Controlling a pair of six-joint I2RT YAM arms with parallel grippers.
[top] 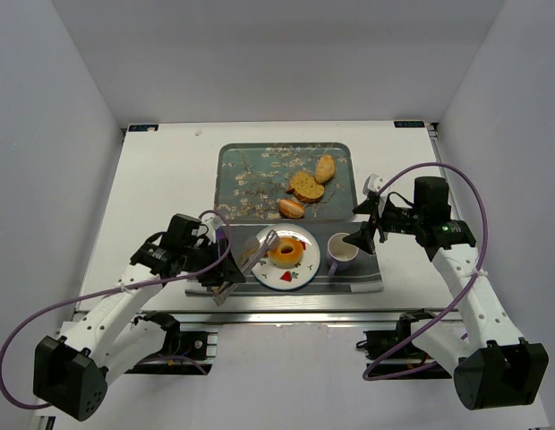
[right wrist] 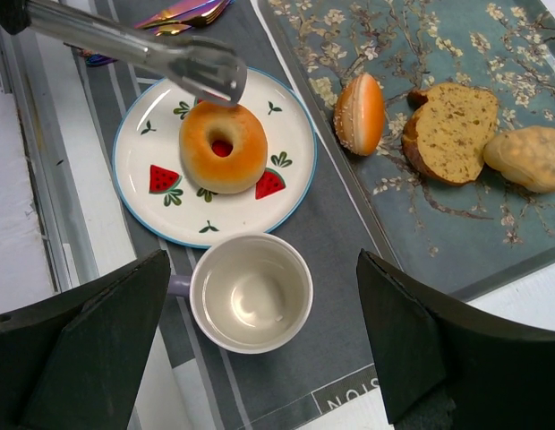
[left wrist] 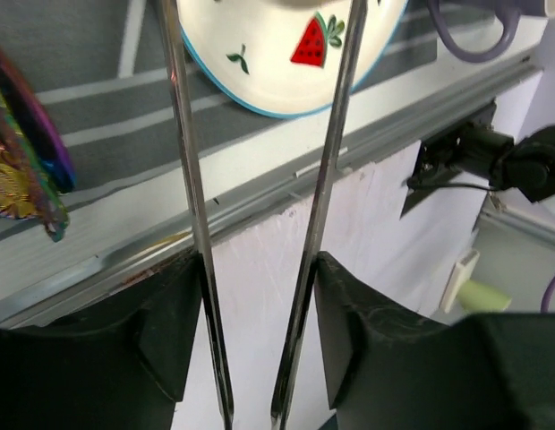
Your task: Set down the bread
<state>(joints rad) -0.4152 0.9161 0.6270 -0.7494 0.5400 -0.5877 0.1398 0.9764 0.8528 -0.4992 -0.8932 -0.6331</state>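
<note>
White walls enclose a white table point(top: 161, 179). From above, a floral tray point(top: 242, 179) lies behind a grey striped placemat point(top: 349, 279). On the mat stands a plate point(top: 300, 269) with the bread point(top: 285, 252) lying flat at its middle, and a mug point(top: 342, 253) just to its right. The left gripper point(top: 228, 269) holds metal tongs point(top: 251, 255) that slant toward the plate's left edge, their tips just beside the ring. The right gripper point(top: 365, 224) hangs over the mug, apart from the bread.

The left wrist view shows the left gripper point(left wrist: 260, 296) with a finger pressed against the outside of each arm of the tongs point(left wrist: 190, 179). The arms are spread, and between them shows the plate point(left wrist: 260, 81) rim.

In the right wrist view the right gripper point(right wrist: 264, 269) stands wide apart with nothing held, the mug point(right wrist: 251, 300) below it. The bread point(right wrist: 223, 146) rests on the plate point(right wrist: 170, 215), beyond those fingers. The tongs point(right wrist: 197, 67) have a tip at its far edge; contact cannot be told. A roll point(right wrist: 360, 113) and a slice point(right wrist: 452, 130) lie on the tray point(right wrist: 492, 233).
</note>
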